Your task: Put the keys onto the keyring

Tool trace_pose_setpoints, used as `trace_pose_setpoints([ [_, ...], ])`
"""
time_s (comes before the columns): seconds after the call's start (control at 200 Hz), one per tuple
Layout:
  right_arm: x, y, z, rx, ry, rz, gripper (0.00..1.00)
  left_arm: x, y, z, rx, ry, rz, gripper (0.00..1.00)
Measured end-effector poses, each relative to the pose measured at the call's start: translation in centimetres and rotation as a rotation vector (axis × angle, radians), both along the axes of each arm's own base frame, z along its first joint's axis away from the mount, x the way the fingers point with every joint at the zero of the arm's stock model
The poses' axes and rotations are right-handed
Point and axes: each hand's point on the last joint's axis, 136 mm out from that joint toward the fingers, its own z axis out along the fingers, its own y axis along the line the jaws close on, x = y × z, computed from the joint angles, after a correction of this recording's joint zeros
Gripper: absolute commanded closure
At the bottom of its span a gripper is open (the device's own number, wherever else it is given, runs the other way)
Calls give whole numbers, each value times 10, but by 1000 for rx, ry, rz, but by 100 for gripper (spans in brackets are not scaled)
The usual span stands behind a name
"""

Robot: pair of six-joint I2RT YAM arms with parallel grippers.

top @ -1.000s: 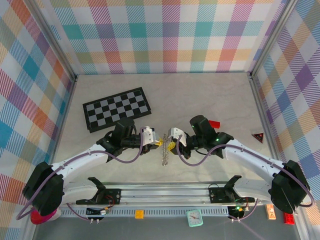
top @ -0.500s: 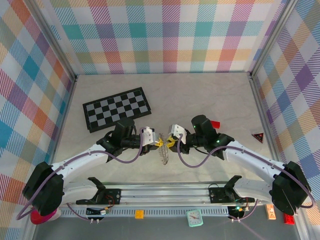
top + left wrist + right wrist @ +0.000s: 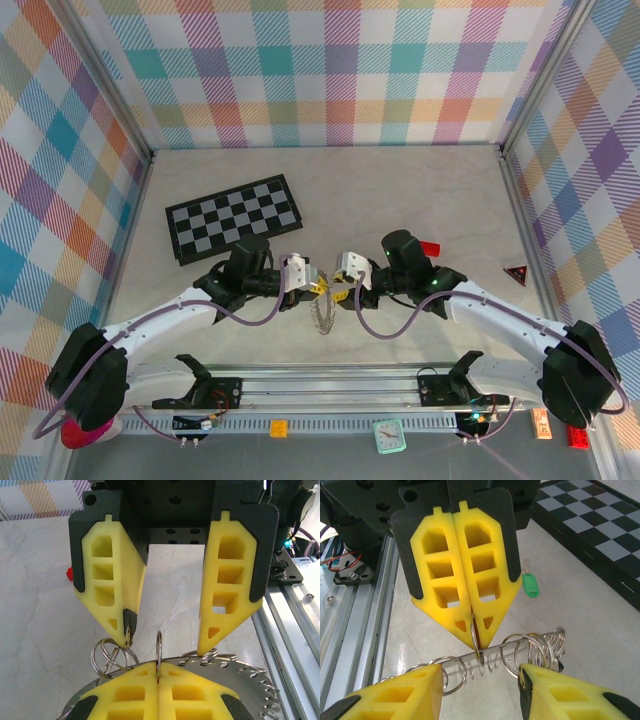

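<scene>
L end effector (image 3: pixel 476 639) clamped on keyring (image 3: pixel 322 312); R end effector (image 3: pixel 167 644) wide, empty. Green key (image 3: pixel 530 585) on desk, ring's 1 o'clock, right wrist view. Next, probably: R grabs keyring.

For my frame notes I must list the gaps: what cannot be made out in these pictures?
- Top external: where the left gripper pinches the keyring; too small, fingers cover it.
- Left wrist: the keyring's lower part; own fingers and the bottom edge hide it.
- Right wrist: the green key's blade; too small to make out.

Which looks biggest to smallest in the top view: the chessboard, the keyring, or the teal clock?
1. chessboard, clearly largest.
2-3. keyring and teal clock, unranked: the keyring shows edge-on, longer but much thinner.
</scene>
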Motion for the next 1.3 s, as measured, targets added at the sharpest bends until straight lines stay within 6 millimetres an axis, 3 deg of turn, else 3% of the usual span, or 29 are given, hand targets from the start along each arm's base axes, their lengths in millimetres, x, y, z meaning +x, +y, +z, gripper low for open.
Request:
trace_pose_setpoints([
  [0.145,-3,-4,-2,-14,8,-2,55,-1,0,-2,6,4,-4,100],
  [0.43,-15,-15,22,47,-32,-26,64,-1,0,-2,8,3,-2,100],
  [0.945,-9,0,3,-18,27,-19,81,-1,1,-9,41,1,7,100],
  [1.3,2,0,2,-48,-15,-70,74,-3,0,-12,61,12,9,100],
])
